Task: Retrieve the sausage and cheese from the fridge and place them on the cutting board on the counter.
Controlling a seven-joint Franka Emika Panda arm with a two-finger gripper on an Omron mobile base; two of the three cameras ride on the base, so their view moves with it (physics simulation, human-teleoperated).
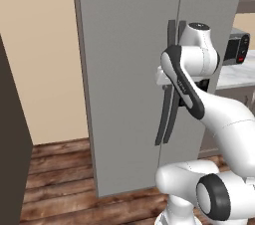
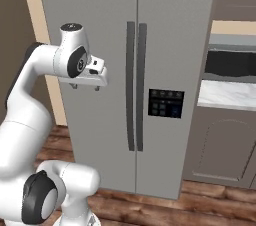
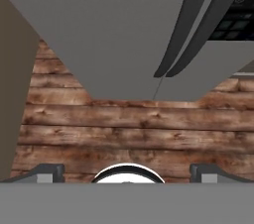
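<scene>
The grey double-door fridge (image 1: 124, 69) (image 2: 165, 45) (image 3: 114, 29) stands with both doors shut. Its two long dark handles (image 1: 167, 119) (image 2: 135, 95) (image 3: 188, 29) run side by side down the middle. My gripper (image 2: 85, 87) (image 1: 166, 87) (image 3: 127, 171) hangs open and empty in front of the left door, pointing down at the floor, a little left of the handles and apart from them. The sausage, the cheese and the cutting board are out of view. A strip of the white marble counter (image 1: 234, 74) (image 2: 225, 95) shows to the right of the fridge.
A dark brown tall cabinet (image 1: 10, 144) (image 3: 15, 94) stands close on the left. Wooden floor (image 3: 124, 124) lies below the hand. A dark appliance (image 1: 236, 47) sits on the counter. The right fridge door carries a dark control panel (image 2: 166, 103).
</scene>
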